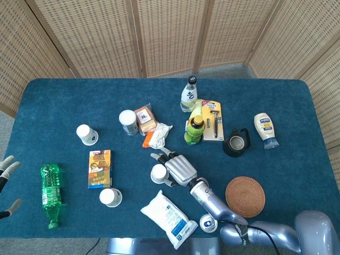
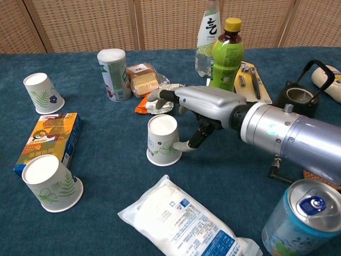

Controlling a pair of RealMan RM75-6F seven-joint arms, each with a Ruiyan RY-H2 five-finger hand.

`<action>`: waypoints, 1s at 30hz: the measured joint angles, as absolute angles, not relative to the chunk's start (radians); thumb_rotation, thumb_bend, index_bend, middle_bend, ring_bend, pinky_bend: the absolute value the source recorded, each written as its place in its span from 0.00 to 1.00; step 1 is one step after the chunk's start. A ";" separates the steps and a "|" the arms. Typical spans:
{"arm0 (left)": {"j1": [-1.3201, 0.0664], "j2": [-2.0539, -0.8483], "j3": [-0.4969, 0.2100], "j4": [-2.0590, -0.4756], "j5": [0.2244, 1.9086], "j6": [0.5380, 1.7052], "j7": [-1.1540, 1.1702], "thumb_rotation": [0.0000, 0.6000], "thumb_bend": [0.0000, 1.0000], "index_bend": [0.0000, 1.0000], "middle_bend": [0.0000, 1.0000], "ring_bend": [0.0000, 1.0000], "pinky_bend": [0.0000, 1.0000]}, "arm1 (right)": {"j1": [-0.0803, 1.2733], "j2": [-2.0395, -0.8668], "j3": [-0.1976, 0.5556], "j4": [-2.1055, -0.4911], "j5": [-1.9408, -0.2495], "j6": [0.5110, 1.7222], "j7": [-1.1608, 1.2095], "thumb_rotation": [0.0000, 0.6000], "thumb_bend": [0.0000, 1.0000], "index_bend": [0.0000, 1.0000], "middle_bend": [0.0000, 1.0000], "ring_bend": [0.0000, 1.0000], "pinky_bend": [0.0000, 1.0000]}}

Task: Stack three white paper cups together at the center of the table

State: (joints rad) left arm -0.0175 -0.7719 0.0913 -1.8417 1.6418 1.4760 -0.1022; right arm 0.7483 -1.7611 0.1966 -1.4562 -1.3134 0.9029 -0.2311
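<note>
your right hand [image 2: 200, 109] gripped an upside-down paper cup [image 2: 163, 140] near the middle of the blue table [image 1: 287, 101]. the other two cups [image 1: 86, 134] [image 1: 110, 197] stood apart on the left side. your left hand [image 1: 6, 178] hung open at the table's left edge.

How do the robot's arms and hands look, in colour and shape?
The right arm is a smooth, silver, rounded tube with a small green light on its wrist. The right hand has a silver-grey back, dark joints and pale fingertips. Of the left hand, only grey fingers with pale tips show at the head view's edge.
</note>
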 measured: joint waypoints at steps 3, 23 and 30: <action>-0.018 -0.775 0.092 -1.843 1.642 1.472 -0.095 1.00 0.36 0.00 0.00 0.00 0.05 | 0.752 -1.743 0.200 -1.471 -1.314 0.906 -0.233 1.00 0.32 0.00 0.16 0.01 0.25; -0.012 -0.779 0.098 -1.854 1.661 1.484 -0.073 1.00 0.36 0.00 0.00 0.00 0.05 | 0.665 -1.432 0.232 -1.605 -1.437 1.152 -0.189 1.00 0.34 0.05 0.18 0.00 0.25; -0.005 -0.784 0.104 -1.871 1.684 1.496 -0.043 1.00 0.36 0.00 0.00 0.00 0.05 | 0.546 -1.285 0.208 -1.631 -1.470 1.279 -0.092 1.00 0.34 0.06 0.18 0.00 0.25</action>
